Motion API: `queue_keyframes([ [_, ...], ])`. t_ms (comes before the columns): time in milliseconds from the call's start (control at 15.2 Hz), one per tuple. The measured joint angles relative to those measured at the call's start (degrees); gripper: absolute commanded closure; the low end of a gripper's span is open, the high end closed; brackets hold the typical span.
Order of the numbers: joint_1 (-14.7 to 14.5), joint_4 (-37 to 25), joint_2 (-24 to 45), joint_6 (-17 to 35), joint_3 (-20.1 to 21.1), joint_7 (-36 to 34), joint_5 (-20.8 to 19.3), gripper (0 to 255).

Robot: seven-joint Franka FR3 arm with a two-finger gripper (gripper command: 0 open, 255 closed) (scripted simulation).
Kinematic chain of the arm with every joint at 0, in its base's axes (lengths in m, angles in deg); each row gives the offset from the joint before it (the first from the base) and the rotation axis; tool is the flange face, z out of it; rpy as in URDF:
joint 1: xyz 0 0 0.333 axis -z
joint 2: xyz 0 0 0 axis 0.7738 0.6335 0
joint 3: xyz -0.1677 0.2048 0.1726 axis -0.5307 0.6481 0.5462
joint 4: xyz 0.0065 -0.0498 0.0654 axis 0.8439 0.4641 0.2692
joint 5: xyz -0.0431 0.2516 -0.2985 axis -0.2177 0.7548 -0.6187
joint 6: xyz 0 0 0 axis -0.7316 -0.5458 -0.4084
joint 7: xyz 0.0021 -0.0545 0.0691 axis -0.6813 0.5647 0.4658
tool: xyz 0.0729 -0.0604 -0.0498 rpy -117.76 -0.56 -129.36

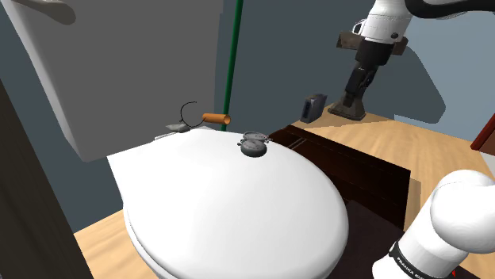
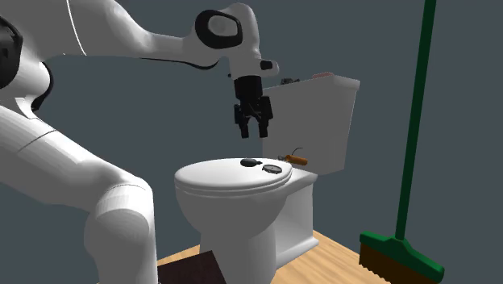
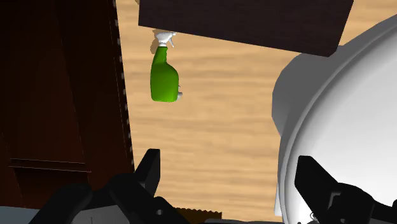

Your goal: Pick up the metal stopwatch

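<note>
The stopwatch [image 1: 254,145] is a small round grey metal piece lying flat near the back of the white toilet lid [image 1: 230,214]. In the second exterior view the stopwatch [image 2: 272,169] lies close to the tank. My gripper [image 1: 353,109] hangs well above it and off to the shoulder view's right, pointing down, beside the lid rather than over the watch. In the second exterior view my gripper [image 2: 252,129] is high over the lid [image 2: 218,176]. The wrist view has my gripper [image 3: 232,181] open, its fingers wide apart with nothing between them, over the wooden floor beside the toilet's white rim [image 3: 337,127].
An orange-handled tool [image 1: 214,118] with a black loop lies behind the lid near the tank [image 2: 318,121]. A green broom [image 2: 415,137] leans on the wall. Dark brown furniture [image 1: 357,182] stands beside the toilet. A green spray bottle [image 3: 163,76] lies on the floor.
</note>
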Motion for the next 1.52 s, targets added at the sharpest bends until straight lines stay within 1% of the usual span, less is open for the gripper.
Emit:
queue_keyframes([
  [132,-0.09,-0.17,0.79,0.44,0.00,-0.01,0.23,0],
  [264,-0.59,-0.86,3.61,1.88,0.61,-0.70,1.34,0],
  [858,-3.18,-7.90,21.02,8.94,3.78,-3.71,6.70,0],
  [1254,-4.84,-15.99,33.51,11.49,5.82,-5.30,9.49,0],
  [1518,-5.73,-22.70,42.27,12.39,6.84,-5.81,10.80,0],
])
